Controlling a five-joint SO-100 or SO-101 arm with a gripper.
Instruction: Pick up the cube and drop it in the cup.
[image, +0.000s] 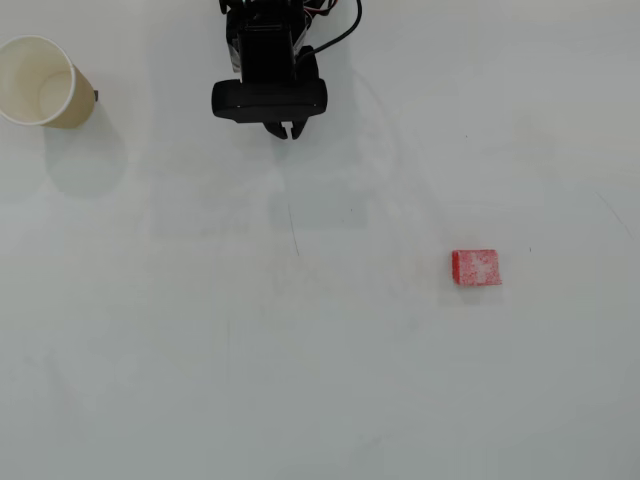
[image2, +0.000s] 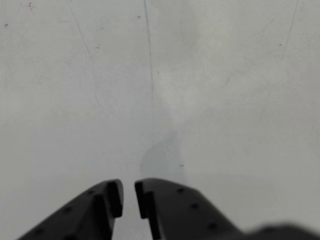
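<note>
In the overhead view the cube (image: 476, 267), a small red block with whitish speckles, lies alone on the white table at the right of centre. The cup (image: 80, 108), cream paper with a white rim, stands at the far left top with its mouth open upward. My black gripper (image: 284, 130) hangs at the top centre, far from both, its tips pointing down the picture. In the wrist view the gripper (image2: 128, 192) shows at the bottom edge; the jaws stand nearly together with only a thin slit and nothing in it. Neither cube nor cup appears in the wrist view.
The white table (image: 320, 380) carries faint scratches and smudges. Black cables (image: 340, 30) run off behind the arm at the top edge.
</note>
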